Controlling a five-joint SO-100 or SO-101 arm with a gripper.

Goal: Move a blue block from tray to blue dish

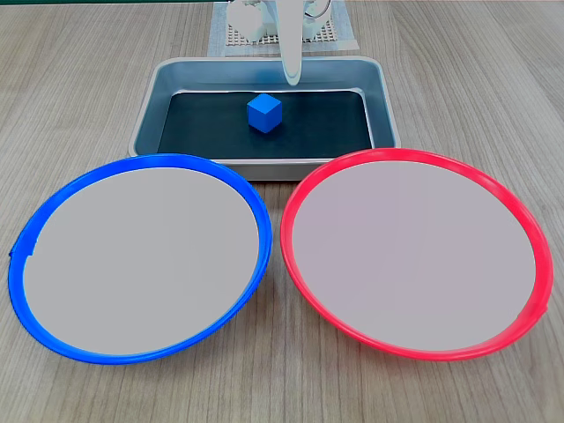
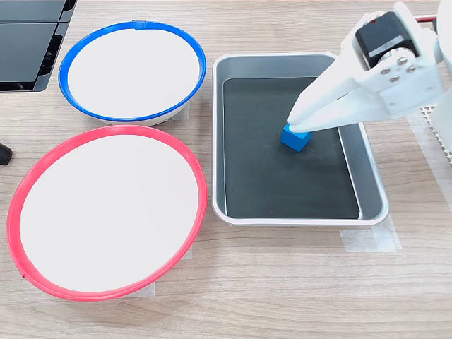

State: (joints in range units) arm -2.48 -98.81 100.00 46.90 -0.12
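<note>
Your fingers [image 2: 300,116] taper to a white tip above the blue block [image 2: 296,138]; you cannot tell how far they are parted, and they hold nothing yet. The block, a plain hard cube, sits just below them on the tray [image 2: 230,134], on its dark bottom. The blue dish [image 2: 132,27], round and shallow, lies just beyond the tray's rim.

Light wood-grain tabletop [image 1: 88,79], evenly lit, w/ dark equipment [image 2: 28,42] at corner.
</note>
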